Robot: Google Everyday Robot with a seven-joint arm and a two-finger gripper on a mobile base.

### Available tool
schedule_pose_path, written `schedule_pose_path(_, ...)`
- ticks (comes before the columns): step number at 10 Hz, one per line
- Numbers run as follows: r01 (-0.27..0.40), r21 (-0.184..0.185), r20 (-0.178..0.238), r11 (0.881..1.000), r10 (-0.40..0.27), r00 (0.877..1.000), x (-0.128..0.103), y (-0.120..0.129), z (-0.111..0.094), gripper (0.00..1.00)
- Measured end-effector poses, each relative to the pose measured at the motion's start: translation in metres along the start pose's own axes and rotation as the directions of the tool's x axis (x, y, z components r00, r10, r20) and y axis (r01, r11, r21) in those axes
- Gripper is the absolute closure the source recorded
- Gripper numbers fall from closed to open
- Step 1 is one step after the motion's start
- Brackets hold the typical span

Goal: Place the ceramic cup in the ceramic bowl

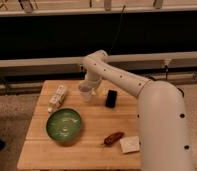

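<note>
The white ceramic cup [85,93] stands upright at the back middle of the wooden table [92,150]. My gripper [88,85] is directly at the cup's rim, at the end of the white arm that reaches in from the right. The green ceramic bowl [65,125] sits at the front left of the table, below and left of the cup, with nothing in it. The cup is apart from the bowl.
A white rectangular carton [57,97] lies left of the cup. A small black object [111,98] stands to the cup's right. A red-brown item [113,138] and a white square item [129,145] lie at the front right. A rail and dark wall run behind the table.
</note>
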Motion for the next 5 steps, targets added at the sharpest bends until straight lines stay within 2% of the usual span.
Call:
schedule_pose_path(2, 0.004, -0.004, 0.005, 1.0, -0.004, 1.0, 0.001, -0.003, 0.003, 0.31)
schedule_pose_path(3, 0.007, -0.004, 0.007, 1.0, -0.007, 1.0, 0.001, -0.005, 0.006, 0.38)
schedule_pose_path(5, 0.012, -0.004, 0.009, 1.0, -0.012, 1.0, 0.001, -0.01, 0.01, 0.6)
